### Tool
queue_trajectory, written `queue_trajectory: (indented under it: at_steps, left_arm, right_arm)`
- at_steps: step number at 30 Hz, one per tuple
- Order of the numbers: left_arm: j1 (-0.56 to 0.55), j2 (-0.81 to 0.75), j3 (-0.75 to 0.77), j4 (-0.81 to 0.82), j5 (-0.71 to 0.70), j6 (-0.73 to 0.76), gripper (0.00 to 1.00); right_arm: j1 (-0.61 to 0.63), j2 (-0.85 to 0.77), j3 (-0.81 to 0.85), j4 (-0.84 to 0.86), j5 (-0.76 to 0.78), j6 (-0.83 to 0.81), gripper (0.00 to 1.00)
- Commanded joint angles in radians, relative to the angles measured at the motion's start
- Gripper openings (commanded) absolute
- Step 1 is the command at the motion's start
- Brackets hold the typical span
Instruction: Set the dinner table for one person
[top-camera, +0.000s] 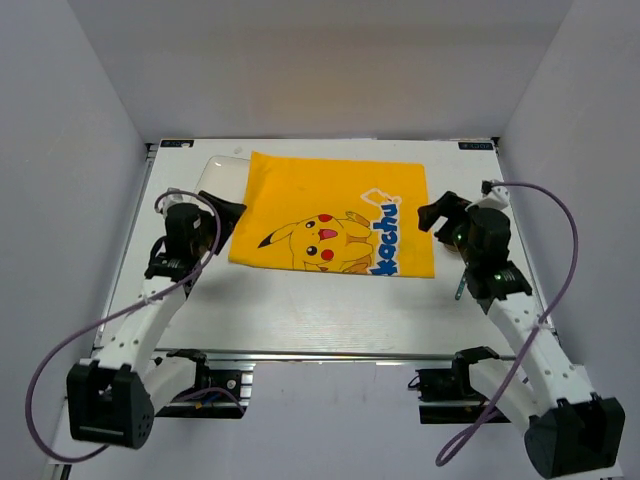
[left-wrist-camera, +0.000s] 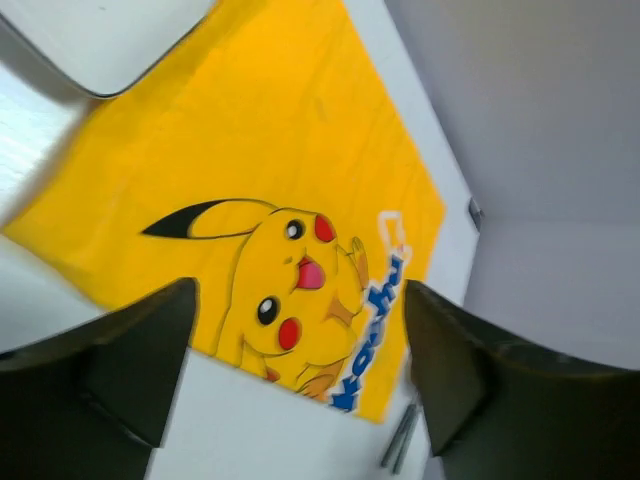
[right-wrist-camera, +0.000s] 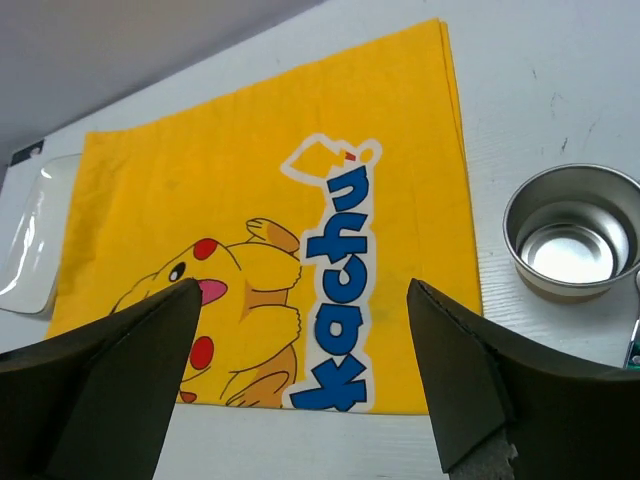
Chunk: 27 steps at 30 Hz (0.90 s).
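**Q:** How do the jaws stand?

**A:** On both the left gripper (left-wrist-camera: 298, 370) and the right gripper (right-wrist-camera: 305, 370), the jaws are spread wide. They hold nothing and touch nothing.

**Q:** What lies between the two?

**A:** A yellow placemat (top-camera: 330, 215) printed with a Pikachu cartoon lies flat on the white bench (top-camera: 300, 315). One gripper is at each side edge.

**Q:** What else is around?

**A:** A white dish (top-camera: 222, 172) sits at the placemat's far left corner. A small metal bowl (right-wrist-camera: 572, 230) stands just beside its right edge. A thin utensil (top-camera: 459, 287), too small to identify, lies near its near right corner. A metal rail (top-camera: 320, 353) runs along the bench's front.
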Motion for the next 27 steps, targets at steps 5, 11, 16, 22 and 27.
queue_trajectory:
  at_steps: [5, 11, 16, 22, 27]
  left_arm:
    - [-0.002, -0.053, 0.148, -0.224, -0.059, 0.106, 0.98]
    - [-0.036, 0.411, 0.387, -0.185, 0.157, 0.186, 0.98]
    - [-0.089, 0.732, 0.659, -0.257, 0.177, 0.255, 0.98]
    - [-0.152, 0.921, 0.696, -0.295, 0.079, 0.250, 0.98]
    - [-0.198, 0.911, 0.557, -0.260, 0.011, 0.189, 0.98]
  right_arm:
    - [0.009, 0.142, 0.161, 0.032, -0.094, -0.047, 0.89]
    - [0.066, 0.773, 0.606, -0.221, -0.205, -0.130, 0.89]
    - [0.116, 0.984, 0.743, -0.318, -0.139, -0.123, 0.89]
    - [0.135, 1.121, 0.730, -0.338, -0.073, -0.149, 0.89]
    - [0.127, 1.162, 0.715, -0.386, 0.037, -0.127, 0.89]
